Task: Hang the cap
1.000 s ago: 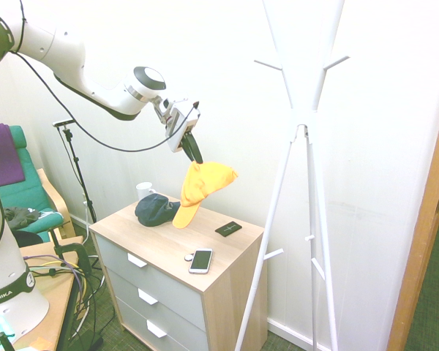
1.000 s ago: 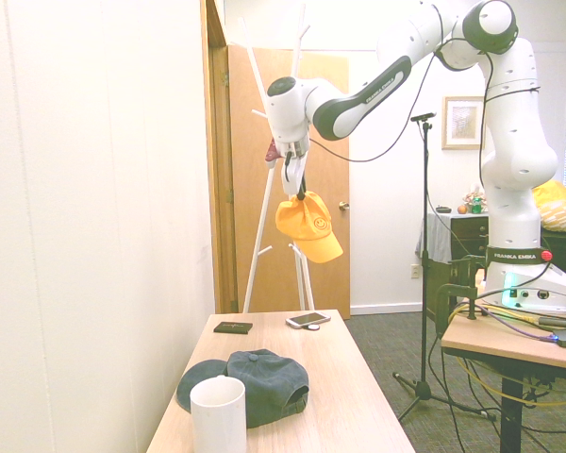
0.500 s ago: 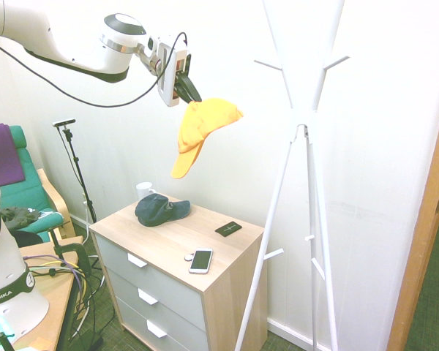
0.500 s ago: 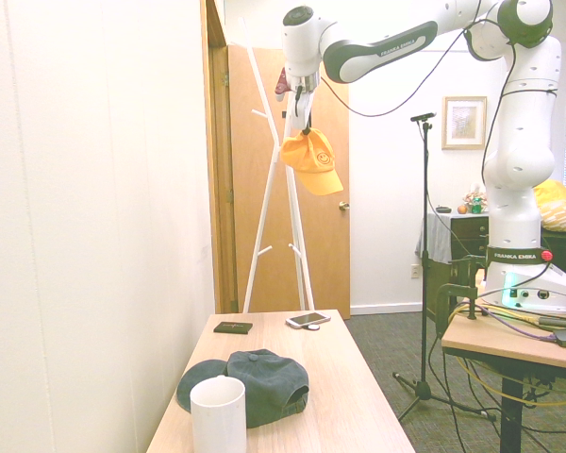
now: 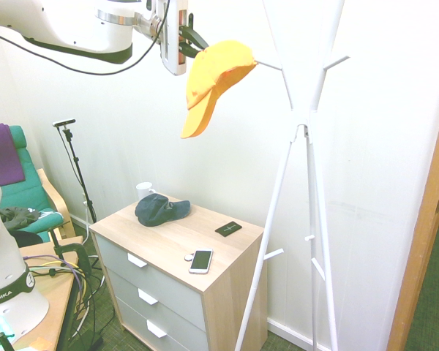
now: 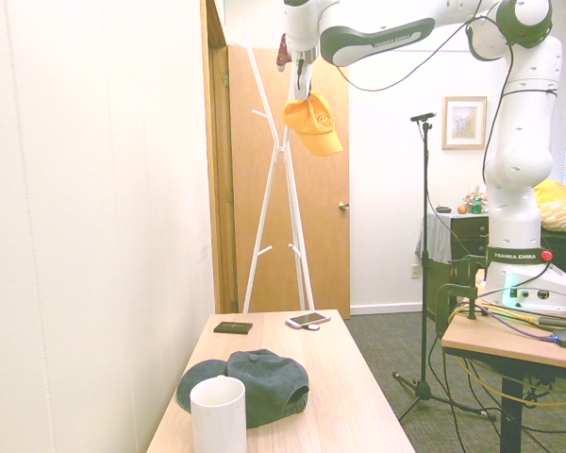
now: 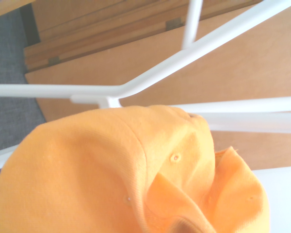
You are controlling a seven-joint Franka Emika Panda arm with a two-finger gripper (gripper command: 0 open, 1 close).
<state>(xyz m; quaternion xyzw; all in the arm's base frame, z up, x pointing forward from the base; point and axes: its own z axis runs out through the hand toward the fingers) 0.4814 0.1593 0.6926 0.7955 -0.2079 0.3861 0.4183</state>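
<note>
Two-finger black-tipped gripper (image 5: 193, 44) clamped on yellow-orange fabric cap (image 5: 218, 73).
Cap hung above the pale wood-topped dresser (image 5: 223, 263), curved brim down, crown creased, small round emblem in front; white cylindrical mug (image 6: 219, 415), contents not discernible.

exterior views from opposite sides sharing arm and dresser, wrist view close

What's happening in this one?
The robot arm's gripper is shut on the yellow-orange cap, holding it in the air with the brim pointing down. The task is to hang it, presumably on the white coat rack; the cap is up near one of the rack's pegs but not yet hung. Below, a dark blue-grey cap, a white mug, a phone and a small dark flat item lie on the dresser.
</note>
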